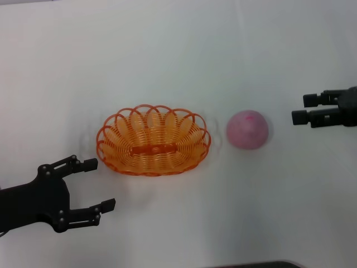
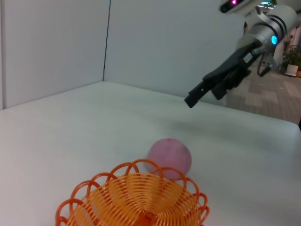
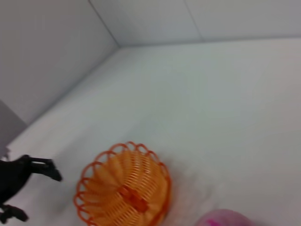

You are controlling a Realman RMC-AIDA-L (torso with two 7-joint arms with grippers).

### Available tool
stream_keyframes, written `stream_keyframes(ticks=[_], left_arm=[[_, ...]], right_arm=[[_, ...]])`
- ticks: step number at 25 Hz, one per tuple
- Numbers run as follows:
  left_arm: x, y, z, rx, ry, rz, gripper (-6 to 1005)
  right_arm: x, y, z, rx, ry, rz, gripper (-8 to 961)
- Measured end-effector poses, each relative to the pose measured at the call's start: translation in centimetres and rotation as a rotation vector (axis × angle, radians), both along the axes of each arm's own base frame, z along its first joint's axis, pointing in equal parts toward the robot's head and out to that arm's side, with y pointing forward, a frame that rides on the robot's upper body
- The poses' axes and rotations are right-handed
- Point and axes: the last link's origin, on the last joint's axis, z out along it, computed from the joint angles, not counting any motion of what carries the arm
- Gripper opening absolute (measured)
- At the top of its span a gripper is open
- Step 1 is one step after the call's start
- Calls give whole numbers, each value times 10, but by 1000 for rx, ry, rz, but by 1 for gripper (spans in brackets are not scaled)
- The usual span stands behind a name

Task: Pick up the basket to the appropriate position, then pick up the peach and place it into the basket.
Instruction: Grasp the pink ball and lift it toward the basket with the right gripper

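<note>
The orange wire basket sits empty on the white table, near the middle of the head view. To its right, a small gap away, lies the pink peach. My left gripper hovers open at the basket's front left, its fingers apart and holding nothing. At the far right my right gripper is open and points at the peach from a short distance. The left wrist view shows the basket, the peach behind it, and the right gripper above the table. The right wrist view has the basket and the peach's edge.
The white table stretches all around the two objects. White walls close off the far side and one corner of the table in the wrist views. A dark edge shows at the head view's bottom.
</note>
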Motion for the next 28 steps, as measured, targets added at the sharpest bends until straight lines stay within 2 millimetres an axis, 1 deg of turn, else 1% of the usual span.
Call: stream_keyframes(ticks=[2,7,13,14,15,18,21,28], left_arm=[[0,0,0,3,3,-2,888],[0,2,0,8,7,-2,888],[-2,4,0,17,17,6,887],[-2,4,0,19,20,7,887],[-2,5,-1,21,22,9,887],[-3,5,-1,22,23,9,887],[-3,5,-1,22,24,10,887],[-3,5,-3,18,19,16,887]], right_arm=[[-3,7,1,-13,-38,-20,870],[-12,25,-2,-61,-122,-61,922],[-29,43,-14,-116,-179,-65,935],[-37,48,-20,-137,-210,-53,935],[-37,48,-20,-137,-210,-53,935],[-47,52,-27,-157,-245,-34,935],[-53,57,-32,-157,-264,-34,936],[-59,66,-40,-148,-306,-52,936]])
